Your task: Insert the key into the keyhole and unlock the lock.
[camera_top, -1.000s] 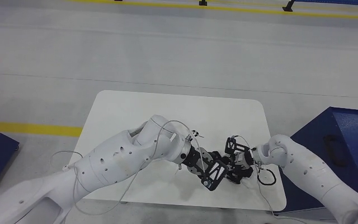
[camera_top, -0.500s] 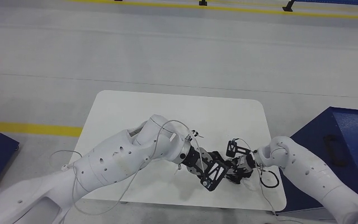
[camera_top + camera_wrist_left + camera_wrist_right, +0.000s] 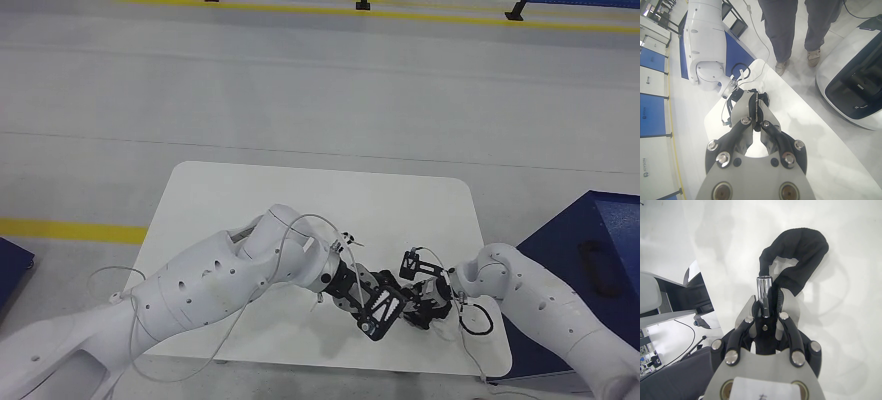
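The right gripper (image 3: 766,303) has its jaws pinched on the shiny chrome cylinder lock (image 3: 763,287). The lock's black fabric-sleeved loop (image 3: 806,256) curls out beyond the jaws over the white counter (image 3: 838,323) (whether it touches the surface I cannot tell). Facing it, the left gripper (image 3: 756,99) has narrow jaws nipped on a thin flat metal key (image 3: 756,110), seen edge-on. From above, the two grippers meet near the counter's front edge, toward its right side, just beside one another. Whether key and lock touch I cannot tell.
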`<act>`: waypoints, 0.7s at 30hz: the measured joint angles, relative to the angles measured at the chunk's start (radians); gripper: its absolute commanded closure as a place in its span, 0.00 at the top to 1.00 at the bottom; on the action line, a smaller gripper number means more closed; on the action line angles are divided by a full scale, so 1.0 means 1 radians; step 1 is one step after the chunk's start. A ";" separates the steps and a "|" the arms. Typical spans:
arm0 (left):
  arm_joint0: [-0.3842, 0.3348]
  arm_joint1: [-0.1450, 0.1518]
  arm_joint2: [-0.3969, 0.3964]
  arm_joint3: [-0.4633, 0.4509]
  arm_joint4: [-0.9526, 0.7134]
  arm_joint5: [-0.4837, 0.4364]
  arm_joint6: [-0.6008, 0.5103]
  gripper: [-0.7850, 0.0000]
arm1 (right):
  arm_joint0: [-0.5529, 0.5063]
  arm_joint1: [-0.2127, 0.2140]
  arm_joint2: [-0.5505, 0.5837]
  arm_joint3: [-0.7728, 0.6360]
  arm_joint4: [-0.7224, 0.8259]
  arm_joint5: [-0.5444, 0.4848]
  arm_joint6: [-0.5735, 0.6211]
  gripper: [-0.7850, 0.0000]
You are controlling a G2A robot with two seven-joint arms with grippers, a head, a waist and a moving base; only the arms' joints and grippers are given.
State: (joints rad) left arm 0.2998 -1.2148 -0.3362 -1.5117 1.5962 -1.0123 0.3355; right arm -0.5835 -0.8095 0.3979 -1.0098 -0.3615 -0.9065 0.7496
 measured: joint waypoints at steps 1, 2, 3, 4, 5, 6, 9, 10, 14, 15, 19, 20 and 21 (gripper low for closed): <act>0.000 0.000 0.000 0.000 0.000 0.000 0.001 0.00 | 0.000 -0.002 0.000 0.004 0.001 0.004 0.005 0.00; 0.000 0.001 0.000 0.000 0.000 0.000 0.002 0.00 | 0.000 -0.004 0.000 0.006 0.003 0.006 0.009 0.00; 0.000 0.001 0.000 0.000 0.000 0.000 0.003 0.00 | 0.000 -0.007 0.000 0.009 0.005 0.007 0.012 0.00; 0.001 0.002 0.000 0.000 0.000 0.000 0.004 0.00 | 0.000 -0.010 0.000 0.012 0.007 0.008 0.015 0.00; 0.001 0.002 0.001 -0.001 0.000 0.000 0.004 0.00 | 0.000 -0.012 0.001 0.016 0.009 0.009 0.017 0.00; 0.000 0.002 0.001 -0.001 0.000 0.000 0.005 0.00 | 0.001 -0.015 0.001 0.019 0.011 0.010 0.021 0.00; -0.001 0.003 0.004 0.000 0.000 0.000 0.006 0.00 | 0.002 -0.021 0.004 0.028 0.017 0.010 0.025 0.00; -0.001 0.003 0.004 0.001 -0.001 0.000 0.006 0.00 | 0.002 -0.023 0.005 0.031 0.019 0.009 0.024 0.00; -0.002 0.004 0.006 0.001 -0.004 0.000 0.005 0.00 | 0.002 -0.028 0.021 0.050 0.030 -0.008 -0.010 0.00; -0.002 0.004 0.006 0.001 -0.005 0.000 0.004 0.00 | 0.003 -0.028 0.030 0.060 0.034 -0.024 -0.028 0.00; -0.001 0.004 0.003 -0.001 -0.004 0.000 0.001 0.00 | -0.002 -0.020 0.067 0.094 0.049 -0.100 -0.109 0.00; 0.000 0.004 0.002 -0.002 -0.004 0.000 0.001 0.00 | -0.005 -0.017 0.075 0.097 0.046 -0.106 -0.127 0.00; 0.000 0.004 0.001 -0.003 -0.004 0.000 0.001 0.00 | -0.011 -0.013 0.084 0.095 0.041 -0.108 -0.148 0.00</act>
State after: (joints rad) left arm 0.3003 -1.2110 -0.3351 -1.5144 1.5924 -1.0123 0.3361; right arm -0.5949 -0.8228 0.4819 -0.9148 -0.3203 -1.0143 0.6019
